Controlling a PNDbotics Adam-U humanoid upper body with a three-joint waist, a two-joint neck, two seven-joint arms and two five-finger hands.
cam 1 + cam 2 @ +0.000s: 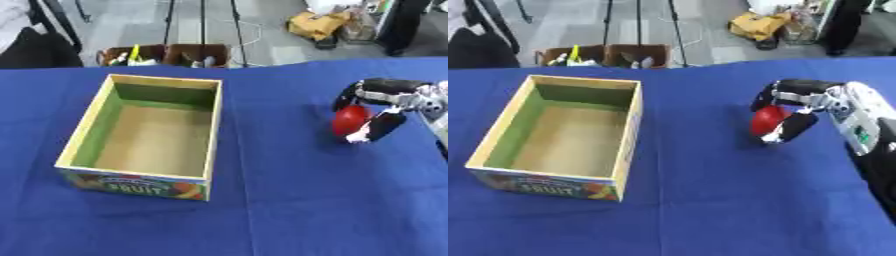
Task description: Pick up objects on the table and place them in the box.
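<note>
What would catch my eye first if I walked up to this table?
Probably the robot's right hand at the table's right side, its black fingers curled round a round red object. Next, the open box with a FRUIT label, standing left of centre on the blue tablecloth, showing nothing inside.

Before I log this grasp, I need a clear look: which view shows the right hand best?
The right eye view: the right hand shows whole with its wrist, fingers curled round the red ball. The left eye view shows the same grasp, but the wrist runs off the picture's right edge.
</note>
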